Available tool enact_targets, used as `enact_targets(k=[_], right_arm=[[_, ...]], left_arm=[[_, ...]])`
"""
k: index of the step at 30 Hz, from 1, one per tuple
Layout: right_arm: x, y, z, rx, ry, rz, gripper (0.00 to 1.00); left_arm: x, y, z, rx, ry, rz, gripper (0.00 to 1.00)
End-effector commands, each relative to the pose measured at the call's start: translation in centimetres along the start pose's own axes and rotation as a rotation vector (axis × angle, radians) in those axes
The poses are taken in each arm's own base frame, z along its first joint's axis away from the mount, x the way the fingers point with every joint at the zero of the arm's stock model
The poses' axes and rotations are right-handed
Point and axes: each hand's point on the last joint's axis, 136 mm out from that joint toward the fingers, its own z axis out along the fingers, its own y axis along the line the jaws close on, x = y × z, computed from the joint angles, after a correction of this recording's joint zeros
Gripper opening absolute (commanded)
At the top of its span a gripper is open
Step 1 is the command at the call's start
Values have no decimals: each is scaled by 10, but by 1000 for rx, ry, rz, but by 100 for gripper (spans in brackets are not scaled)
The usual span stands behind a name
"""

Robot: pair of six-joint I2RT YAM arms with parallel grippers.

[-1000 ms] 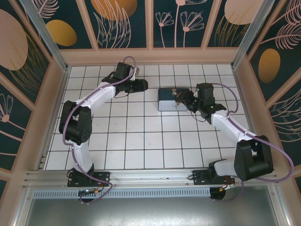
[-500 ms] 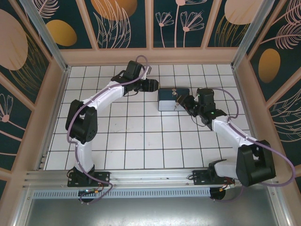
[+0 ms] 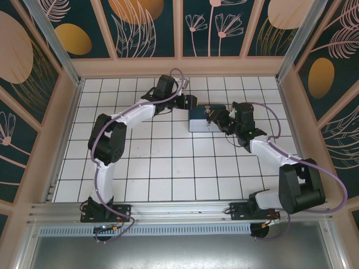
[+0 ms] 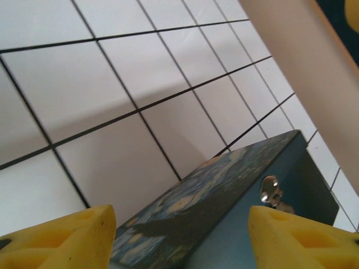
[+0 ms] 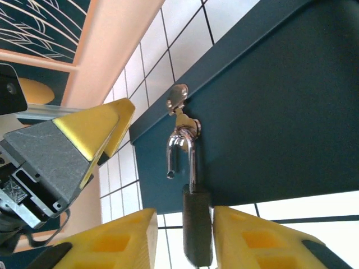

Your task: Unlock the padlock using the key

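Note:
The dark padlock [image 5: 196,230] hangs by its silver shackle [image 5: 192,151] from the metal hasp [image 5: 179,103] on the blue swirl-painted box [image 5: 280,101]. One shackle end is free of the body. My right gripper [image 5: 185,235] is open around the padlock body, its right finger close against it and a gap on the left. My left gripper [image 4: 182,235] is open, with the box's top [image 4: 213,190] lying between its yellow fingers and the hasp just beyond the tip of the right one. In the top view the left gripper [image 3: 190,102] is at the box's far left corner. The key is out of view.
The box [image 3: 199,119] stands on the white tiled floor [image 3: 168,162], towards the back. The left gripper's yellow finger [image 5: 95,131] is close to the hasp. The wooden back wall [image 3: 179,66] runs just beyond both grippers.
My left arm has swung to the right, bringing its gripper up to the box's far left corner. The right gripper has edged closer to the box front.

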Motion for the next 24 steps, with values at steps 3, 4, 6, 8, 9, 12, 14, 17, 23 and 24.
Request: enact_targets(k=[3, 4, 6, 8, 9, 12, 14, 17, 23, 24], right_arm=[[3, 7, 3, -44, 20, 5, 29], [3, 4, 4, -27, 25, 3, 30], [4, -1, 5, 1, 32, -1, 33], [4, -5, 5, 30, 30, -10, 34], [3, -6, 5, 47, 29, -19, 35], [0, -5, 6, 81, 33, -56, 33], [-2, -2, 7, 73, 27, -67, 29], [-4, 6, 8, 38, 18, -64, 25], [-1, 11, 14, 20, 28, -68, 25], [1, 10, 15, 25, 33, -66, 26]], left_arm=[[-2, -31, 14, 146, 1, 68, 61], [0, -31, 15, 146, 6, 77, 61], [1, -30, 16, 138, 16, 87, 61], [2, -28, 16, 125, 19, 90, 61], [3, -27, 16, 123, 23, 94, 60], [5, -27, 16, 121, 29, 105, 60], [8, -27, 18, 123, 41, 108, 59], [13, -28, 20, 129, 58, 112, 59], [25, -30, 20, 142, 95, 122, 58], [27, -30, 20, 145, 99, 121, 58]])
